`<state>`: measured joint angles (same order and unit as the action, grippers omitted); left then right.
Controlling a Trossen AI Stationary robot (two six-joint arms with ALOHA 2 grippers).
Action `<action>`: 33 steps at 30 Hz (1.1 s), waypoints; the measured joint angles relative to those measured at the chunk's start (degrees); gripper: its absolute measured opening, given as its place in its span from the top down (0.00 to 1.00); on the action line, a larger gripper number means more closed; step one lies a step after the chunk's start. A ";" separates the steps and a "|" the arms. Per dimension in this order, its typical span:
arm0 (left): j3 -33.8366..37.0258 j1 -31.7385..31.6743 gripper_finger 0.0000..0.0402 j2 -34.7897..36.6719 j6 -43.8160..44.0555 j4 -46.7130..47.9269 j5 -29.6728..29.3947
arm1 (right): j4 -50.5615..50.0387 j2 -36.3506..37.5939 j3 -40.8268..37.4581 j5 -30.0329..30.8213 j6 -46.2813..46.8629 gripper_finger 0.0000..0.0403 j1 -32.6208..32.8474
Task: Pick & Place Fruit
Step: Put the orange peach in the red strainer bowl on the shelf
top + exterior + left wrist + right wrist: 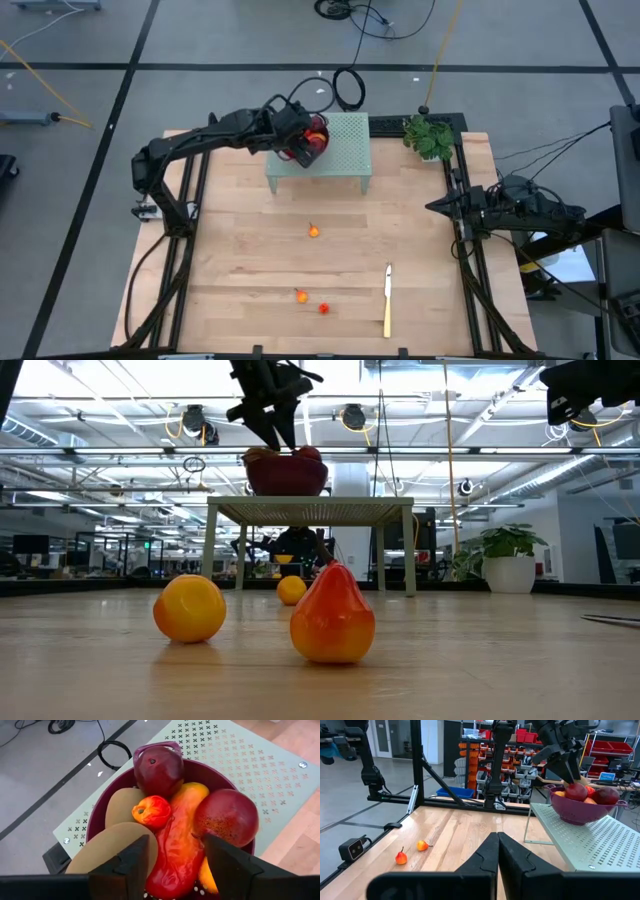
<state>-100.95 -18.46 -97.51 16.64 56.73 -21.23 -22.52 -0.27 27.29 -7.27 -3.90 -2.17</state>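
Wood table [250, 260], scattered fruit [314, 231], knife [387, 298], grey floor [200, 40]

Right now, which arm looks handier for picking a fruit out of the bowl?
The left. Its gripper hangs open right above the bowl, fingers either side of the long red-orange fruit. The right gripper is shut and parked at the table's right edge, well away from the bowl.

Both arms are dark, near black, built of slim jointed segments. The left tool [172, 862] ends in two flat, angular, matte black fingers [131, 862]. The right tool [497, 855] has the same blunt, wedge-shaped fingers.
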 joint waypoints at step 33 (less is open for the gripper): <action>-10.97 12.93 0.51 0.50 10.56 1.86 -0.58 | 0.00 0.00 0.01 -0.04 0.00 1.00 0.02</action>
<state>-111.92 -5.53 -97.01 27.20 58.59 -21.81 -22.52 -0.27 27.30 -7.31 -3.90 -2.16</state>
